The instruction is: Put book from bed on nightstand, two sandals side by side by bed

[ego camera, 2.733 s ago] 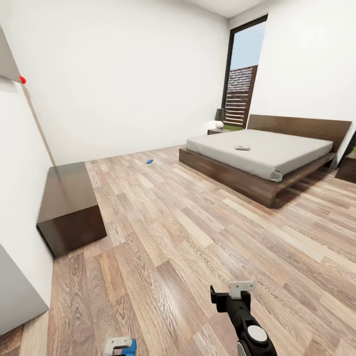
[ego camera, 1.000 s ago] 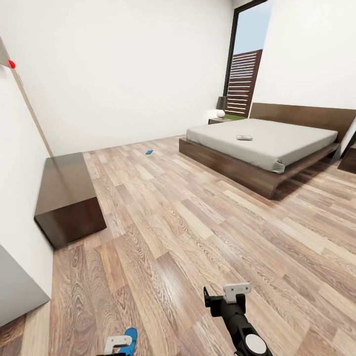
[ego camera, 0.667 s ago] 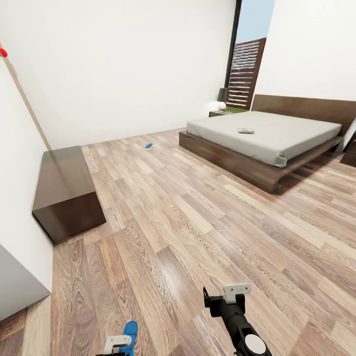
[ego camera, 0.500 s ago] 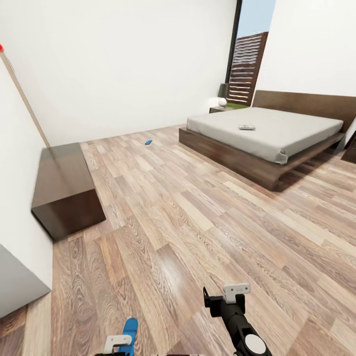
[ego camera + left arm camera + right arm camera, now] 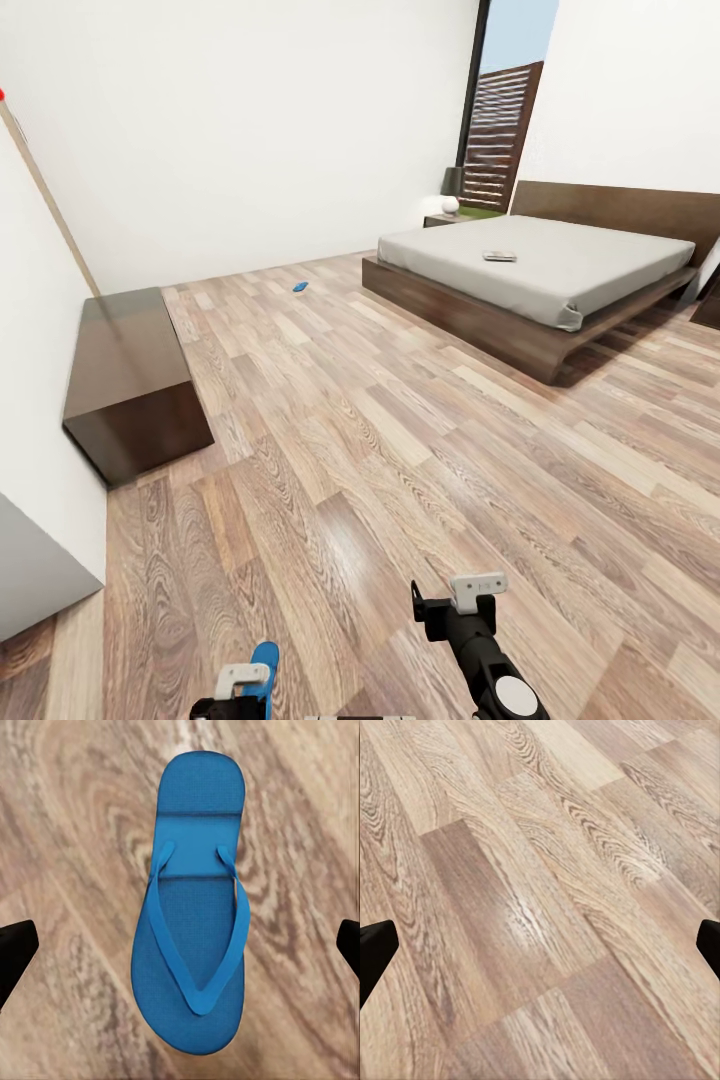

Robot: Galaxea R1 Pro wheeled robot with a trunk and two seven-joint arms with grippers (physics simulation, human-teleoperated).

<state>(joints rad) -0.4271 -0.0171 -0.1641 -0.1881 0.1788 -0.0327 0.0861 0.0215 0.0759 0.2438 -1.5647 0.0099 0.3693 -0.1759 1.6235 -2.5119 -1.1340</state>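
Low dark cabinet [image 5: 135, 385] noted against the left wall, bounding the floor on that side. Left gripper [image 5: 240, 690] positioned directly above near sandal [image 5: 193, 907], lying flat on the wood floor [image 5: 380, 430], strap side up; fingers [image 5: 15, 952] spread wide, one either side of the sole, well clear of it, nothing held. Second sandal [image 5: 300, 287] located far across the room, close to the back wall, well apart from the first. Right gripper [image 5: 452, 603] poised over bare planks, fingers [image 5: 375, 949] likewise spread, empty. Further right, bed [image 5: 540, 275] in the corner, book [image 5: 499, 257] lying on the mattress, not yet moved. Nightstand [image 5: 440, 220] seen beyond the bed's far side by the window, with a small lamp on it; part of another dark cabinet at the right edge, identity uncertain. Judged progress: no part of the task complete; first sandal pickup apparently in hand, with second sandal, pairing beside the bed, and book transfer all outstanding. Open room: broad unobstructed floor between robot and bed; bed frame edge and left cabinet corner the only hard limits to mind when driving across.
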